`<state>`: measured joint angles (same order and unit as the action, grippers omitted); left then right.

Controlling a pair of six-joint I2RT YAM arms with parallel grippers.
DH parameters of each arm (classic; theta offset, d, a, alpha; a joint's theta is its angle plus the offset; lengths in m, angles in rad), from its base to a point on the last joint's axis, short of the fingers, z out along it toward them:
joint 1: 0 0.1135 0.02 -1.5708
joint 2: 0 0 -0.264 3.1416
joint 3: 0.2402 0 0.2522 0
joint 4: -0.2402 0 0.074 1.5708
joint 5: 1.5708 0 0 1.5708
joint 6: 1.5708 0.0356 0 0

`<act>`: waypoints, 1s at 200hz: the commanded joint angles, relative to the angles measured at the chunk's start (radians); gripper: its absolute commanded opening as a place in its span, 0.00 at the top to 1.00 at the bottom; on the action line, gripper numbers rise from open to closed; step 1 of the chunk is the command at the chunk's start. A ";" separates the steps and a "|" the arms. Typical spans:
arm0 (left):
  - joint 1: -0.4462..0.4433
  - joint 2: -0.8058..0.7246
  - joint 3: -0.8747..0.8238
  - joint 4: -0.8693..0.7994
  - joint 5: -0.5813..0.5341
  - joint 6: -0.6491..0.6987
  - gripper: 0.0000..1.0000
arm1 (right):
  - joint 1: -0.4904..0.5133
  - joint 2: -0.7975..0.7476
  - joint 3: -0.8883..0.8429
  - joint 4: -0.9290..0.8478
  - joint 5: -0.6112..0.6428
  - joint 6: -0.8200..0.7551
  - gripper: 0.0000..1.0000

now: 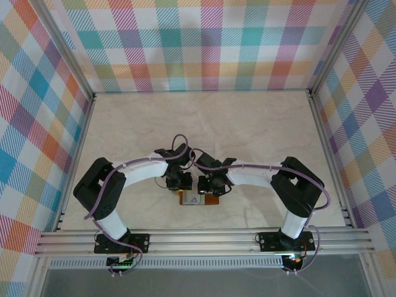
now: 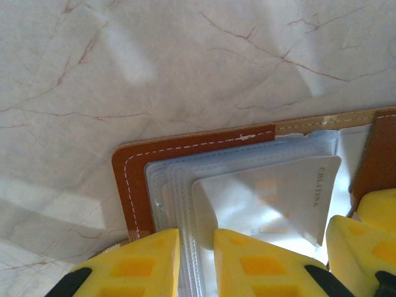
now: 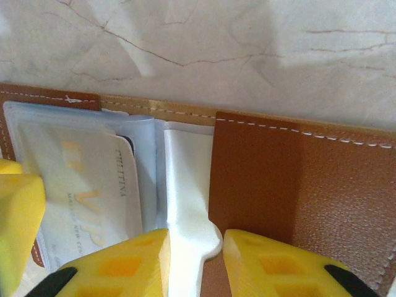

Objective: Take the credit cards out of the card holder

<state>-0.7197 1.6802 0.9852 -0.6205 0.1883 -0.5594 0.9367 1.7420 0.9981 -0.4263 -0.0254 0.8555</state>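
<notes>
While two arms (image 1: 139, 172) bend inward from the tabletop's (image 1: 247, 124) near edge, yellow fingers crowd the card holder (image 1: 199, 199), which lies open at mid-edge. The left gripper (image 2: 197, 234) stands slightly apart over clear plastic sleeves (image 2: 166, 185). The right gripper (image 3: 196, 234) flanks a white flap (image 3: 185, 185). Whether either one grips cannot be told. A pale card (image 2: 278, 198) sits sleeved, framed by stitched tan leather. Beyond lie marbled top and plaid walls (image 1: 204, 43).

The credit card (image 3: 86, 185) reads "VIP" in gold letters, with a dark word like "CHLTINA" along its edge; smaller print blurs.
</notes>
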 commanded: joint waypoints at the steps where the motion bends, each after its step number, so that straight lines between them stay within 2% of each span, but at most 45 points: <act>1: -0.010 0.010 -0.019 -0.060 -0.036 0.008 0.79 | 0.005 0.013 -0.044 -0.091 0.044 0.005 0.71; 31: -0.009 -0.008 -0.016 -0.065 -0.043 0.001 0.80 | 0.001 -0.054 -0.077 -0.035 0.016 0.025 0.71; 67: -0.011 -0.092 -0.008 -0.073 -0.052 -0.013 0.78 | -0.016 -0.131 -0.124 0.096 -0.092 0.016 0.68; 121: 0.013 -0.145 -0.066 -0.024 0.004 -0.035 0.82 | -0.022 -0.126 -0.117 0.221 -0.245 0.007 0.68; 149: 0.020 -0.116 -0.083 0.003 0.023 -0.037 0.88 | -0.024 -0.096 -0.096 0.204 -0.251 0.017 0.69; 200: 0.026 -0.097 -0.099 0.089 0.114 -0.065 0.88 | -0.034 -0.066 -0.111 0.228 -0.258 0.029 0.69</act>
<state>-0.7040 1.5715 0.9035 -0.5850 0.2432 -0.5945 0.9096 1.6566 0.8791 -0.2245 -0.2577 0.8639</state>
